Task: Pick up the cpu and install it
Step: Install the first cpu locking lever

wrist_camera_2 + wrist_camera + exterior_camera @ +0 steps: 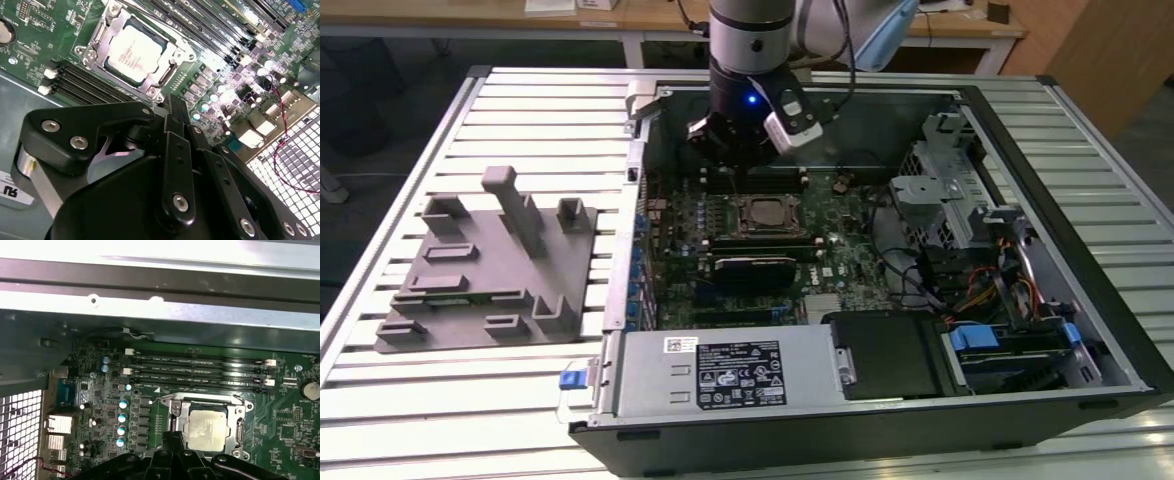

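The cpu point(761, 213), a pale silver square chip, lies flat in the metal socket frame on the green motherboard point(834, 255) inside the open computer case. Both wrist views show it seated in the frame point(135, 52) point(206, 428). My gripper point(742, 165) hangs just above the board, beside the socket on its far side in the exterior view. In the second wrist view its black fingers point(175, 150) stand pressed together, and the gripper point(175, 107) is shut with nothing between them. The gripper tip point(172, 436) sits right next to the socket edge.
A grey plastic fixture point(487, 270) with upright posts lies on the slatted table at the exterior view's left. Inside the case are memory slots point(200, 372), a silver power supply point(720, 372), a black block point(887, 352) and a drive cage point(947, 190) with cables.
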{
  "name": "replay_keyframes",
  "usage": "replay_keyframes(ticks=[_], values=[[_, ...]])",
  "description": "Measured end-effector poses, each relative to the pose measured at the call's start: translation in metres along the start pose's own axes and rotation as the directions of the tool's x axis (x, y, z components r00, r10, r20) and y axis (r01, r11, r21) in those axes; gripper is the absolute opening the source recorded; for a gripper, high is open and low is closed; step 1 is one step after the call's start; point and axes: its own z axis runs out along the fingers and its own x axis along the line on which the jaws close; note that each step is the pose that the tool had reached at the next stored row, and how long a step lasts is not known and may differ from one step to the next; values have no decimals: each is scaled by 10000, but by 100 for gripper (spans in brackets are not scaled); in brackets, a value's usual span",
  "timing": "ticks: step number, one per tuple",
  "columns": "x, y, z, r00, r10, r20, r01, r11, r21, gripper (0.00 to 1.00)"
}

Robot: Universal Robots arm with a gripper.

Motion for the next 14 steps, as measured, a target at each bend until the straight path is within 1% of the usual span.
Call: replay_keyframes(ticks=[2,7,14], values=[[24,1,0,10000,-2,-1,2,10000,1,11],[113,7,1,10000,-4,1,4,10000,0,11],[194,18,2,10000,-9,0,9,10000,1,11]])
